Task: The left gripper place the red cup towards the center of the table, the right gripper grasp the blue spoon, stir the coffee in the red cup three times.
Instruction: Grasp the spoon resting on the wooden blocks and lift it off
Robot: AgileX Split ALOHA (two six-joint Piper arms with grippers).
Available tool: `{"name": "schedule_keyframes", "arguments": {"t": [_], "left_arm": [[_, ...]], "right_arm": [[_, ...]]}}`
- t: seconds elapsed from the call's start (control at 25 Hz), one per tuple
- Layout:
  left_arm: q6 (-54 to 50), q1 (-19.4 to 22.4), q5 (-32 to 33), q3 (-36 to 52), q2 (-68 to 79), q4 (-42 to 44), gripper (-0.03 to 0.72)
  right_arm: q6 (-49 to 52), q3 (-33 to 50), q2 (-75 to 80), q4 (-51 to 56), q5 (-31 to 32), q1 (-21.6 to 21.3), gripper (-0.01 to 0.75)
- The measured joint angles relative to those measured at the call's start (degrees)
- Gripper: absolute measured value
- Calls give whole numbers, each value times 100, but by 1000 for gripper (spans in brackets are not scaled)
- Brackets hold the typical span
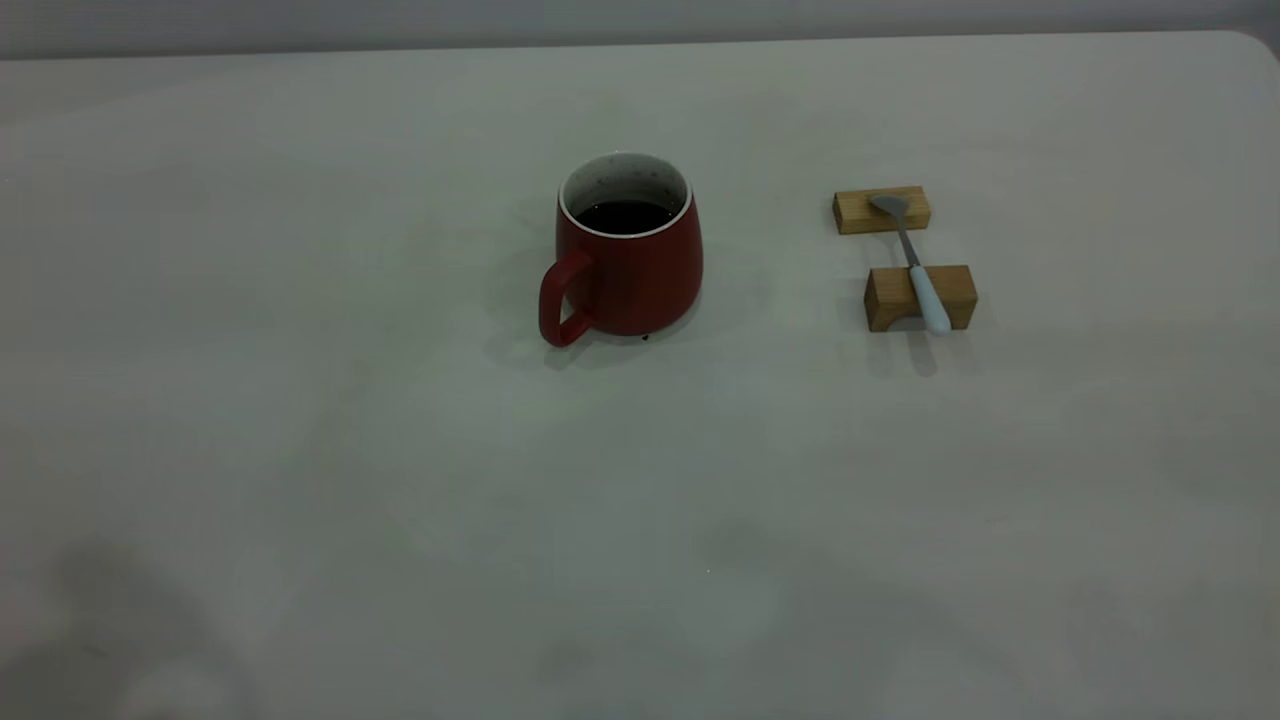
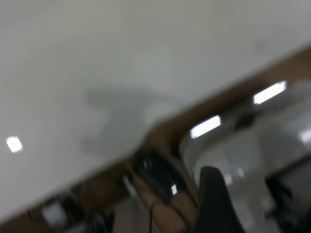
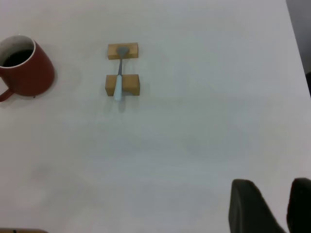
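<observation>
Resting across two blocks [image 1: 905, 257]: blue spoon [image 1: 915, 262].

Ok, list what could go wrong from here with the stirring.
1. The blue spoon lies bridged across two wooden blocks; a grasp off centre could tip it off or push a block away.
2. The red cup holds coffee to about halfway up, so a fast or deep stir might slop it onto the table.
3. The right gripper is far from the spoon, leaving room for approach error.
</observation>
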Motion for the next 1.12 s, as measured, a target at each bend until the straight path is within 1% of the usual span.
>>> {"name": "schedule_keyframes", "arguments": {"t": [0.12,0.24,0.32,0.48,0.84,0.88,0.96,1.12], "left_arm": [[-181,0,0,969,-583,-1,551],[-630,0,-95,1615,-1229,206,551],[-1025,0,-256,1845,-1686,401,551],[-1363,0,-364,1889,-2449,772,551],[-1427,20,-333,1889,-4204,786,551],[-1427,59,-317,1889,-4402,786,551],[-1433,277,-304,1889,-4722,786,551],[-1443,968,-273,1889,-5205,786,551]], "right_arm": [[0,0,0,0,0,0,237],[0,0,0,0,0,0,237],[0,0,0,0,0,0,237],[0,0,0,0,0,0,237],[0,0,0,0,0,0,237],[0,0,0,0,0,0,237],[0,0,0,0,0,0,237],[0,0,0,89,0,0,237]]}}
